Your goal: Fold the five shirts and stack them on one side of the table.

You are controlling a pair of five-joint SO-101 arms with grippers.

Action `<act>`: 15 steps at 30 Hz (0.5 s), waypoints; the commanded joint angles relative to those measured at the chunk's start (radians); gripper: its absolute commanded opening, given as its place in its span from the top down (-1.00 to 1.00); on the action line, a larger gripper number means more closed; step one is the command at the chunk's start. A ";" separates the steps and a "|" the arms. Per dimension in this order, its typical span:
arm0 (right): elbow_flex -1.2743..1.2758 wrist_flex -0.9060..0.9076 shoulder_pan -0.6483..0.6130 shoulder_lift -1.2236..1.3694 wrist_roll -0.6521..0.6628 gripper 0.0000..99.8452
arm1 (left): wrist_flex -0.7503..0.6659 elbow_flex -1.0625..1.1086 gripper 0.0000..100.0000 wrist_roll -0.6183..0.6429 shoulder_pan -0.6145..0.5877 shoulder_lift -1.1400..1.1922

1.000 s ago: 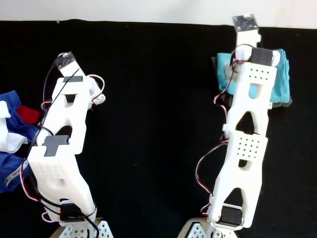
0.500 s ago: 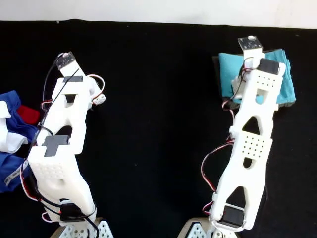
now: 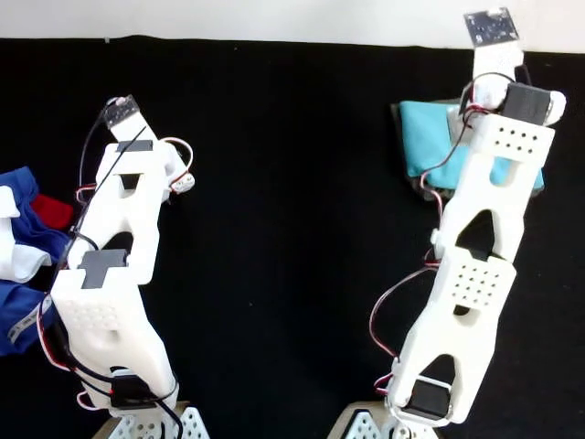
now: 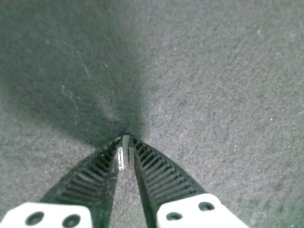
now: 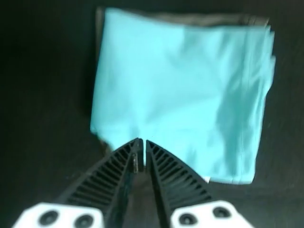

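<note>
Shirts point(image 3: 35, 234) look soft, light, floppy; best pinched at a hem. Left gripper point(image 4: 125, 145) and right gripper point(image 5: 141, 147) are closed, empty.

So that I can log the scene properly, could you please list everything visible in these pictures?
table: one, black cloth cover, under everything
folded shirt: one, teal, far right of the table
dark cloth: one edge, dark grey, showing beneath the folded shirt
heap of clothes: one, blue, red and white, unfolded, at the table's left edge
wall: one strip, white, behind the table
arms: two, white; left arm beside the heap, right arm over the folded shirt
left gripper: one, black, shut and empty, over bare table
right gripper: one, black, shut and empty, at the folded shirt's edge
</note>
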 commanded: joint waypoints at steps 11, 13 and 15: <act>0.383 0.027 -0.157 -0.713 -0.006 0.95 | 0.002 -0.025 0.98 0.008 -0.007 0.007; 0.638 0.025 -0.223 -0.897 -0.038 0.95 | 0.002 -0.025 0.98 0.008 -0.007 0.007; 0.897 0.019 -0.291 -1.050 -0.044 0.95 | 0.002 -0.025 0.98 0.008 -0.007 0.007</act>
